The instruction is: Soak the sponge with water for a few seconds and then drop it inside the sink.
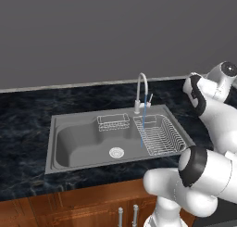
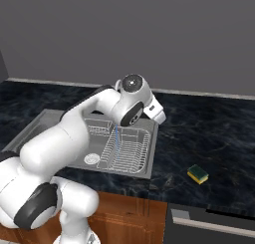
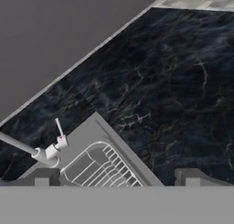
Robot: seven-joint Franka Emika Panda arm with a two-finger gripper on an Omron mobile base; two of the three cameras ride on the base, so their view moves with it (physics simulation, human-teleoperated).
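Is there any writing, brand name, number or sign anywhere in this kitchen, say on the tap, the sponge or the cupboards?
No readable text: there is none in these pictures.
The sponge on the dark counter is plain yellow and green, with no label.
The faucet, the sink, the wire dish rack and the wooden cabinet fronts carry no marks.
The faucet's handle shows a tiny red dot in the hand view, no letter or sign.

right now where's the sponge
In the right base view the sponge lies on the dark counter, right of the sink, near the front edge.
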